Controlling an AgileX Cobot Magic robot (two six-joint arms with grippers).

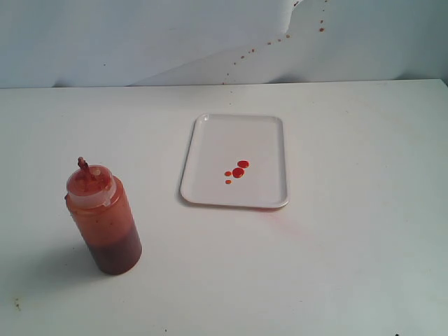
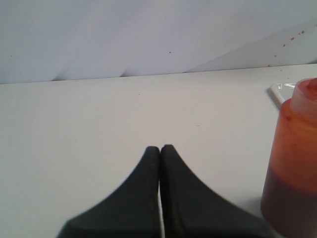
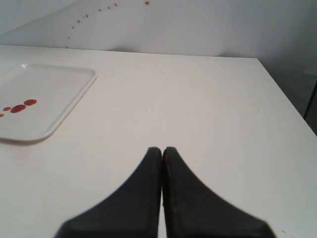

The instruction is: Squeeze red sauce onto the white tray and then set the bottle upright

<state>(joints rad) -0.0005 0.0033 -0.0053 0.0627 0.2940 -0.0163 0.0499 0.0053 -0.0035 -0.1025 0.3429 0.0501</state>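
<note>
I see the translucent cylindrical bottle (image 1: 103,217) upright on the smooth white table (image 1: 350,245), at the exterior view's left. Well apart lies the flat, round-cornered white tray (image 1: 238,136), holding a few glossy red sauce (image 1: 238,171) drops. Bare table surrounds both. My left gripper (image 2: 160,148) and right gripper (image 3: 162,149) are closed, empty.

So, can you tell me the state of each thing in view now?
Tray: lying flat, a few drops on it.
Sauce: small round drops, not spread.
Bottle: standing upright, not held.
Left gripper: shut, empty.
Right gripper: shut, empty.
</note>
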